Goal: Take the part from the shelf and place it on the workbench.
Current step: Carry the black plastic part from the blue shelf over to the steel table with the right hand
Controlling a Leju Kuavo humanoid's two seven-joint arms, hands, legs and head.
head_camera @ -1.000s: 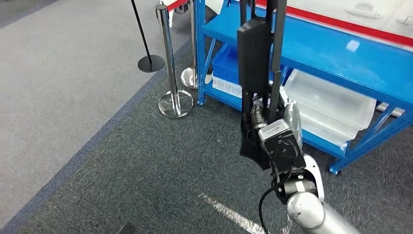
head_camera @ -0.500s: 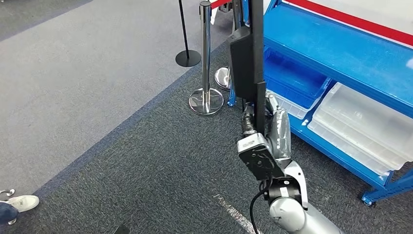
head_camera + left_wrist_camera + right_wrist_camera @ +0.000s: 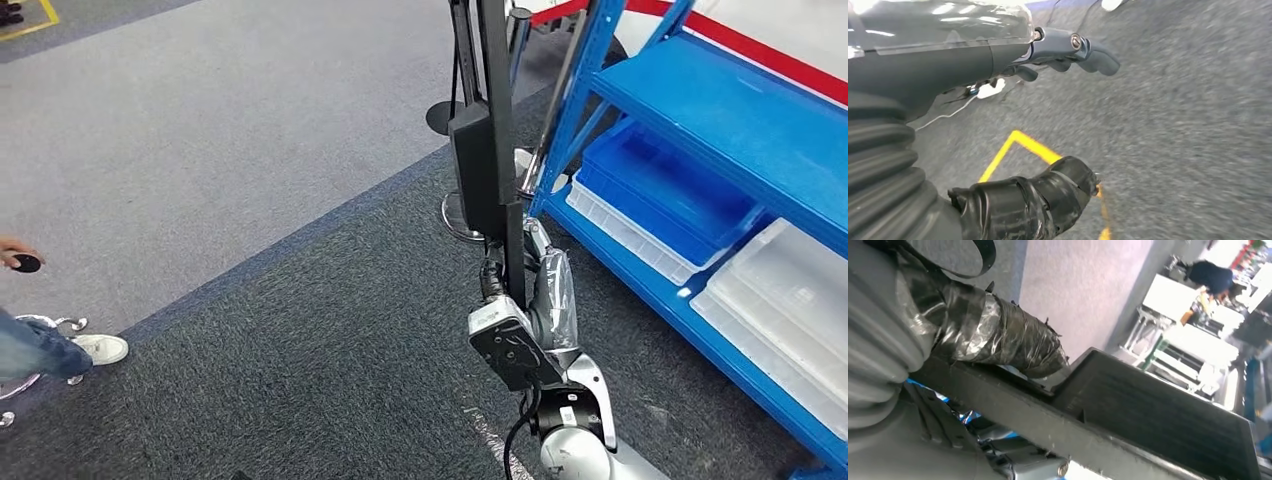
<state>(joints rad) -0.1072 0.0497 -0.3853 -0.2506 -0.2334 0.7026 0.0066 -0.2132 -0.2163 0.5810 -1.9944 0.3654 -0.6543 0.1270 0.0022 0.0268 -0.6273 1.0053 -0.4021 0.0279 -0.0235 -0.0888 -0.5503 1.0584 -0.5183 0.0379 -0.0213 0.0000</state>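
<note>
The long black part (image 3: 488, 150) is held upright, clamped in the right hand (image 3: 535, 290), beside the blue shelf (image 3: 720, 110). The carry step is judged under way; a turn toward the workbench is called for next. The left hand (image 3: 998, 50) hangs with fingers apart, holding nothing. A blue bin (image 3: 660, 195) and clear bin (image 3: 790, 300) sit on the lower shelf; contents cannot be told.

Nothing you can actually read here, no labels, brands or numbers. The small tag on the robot hand (image 3: 520, 320) is too blurry to make out.
</note>
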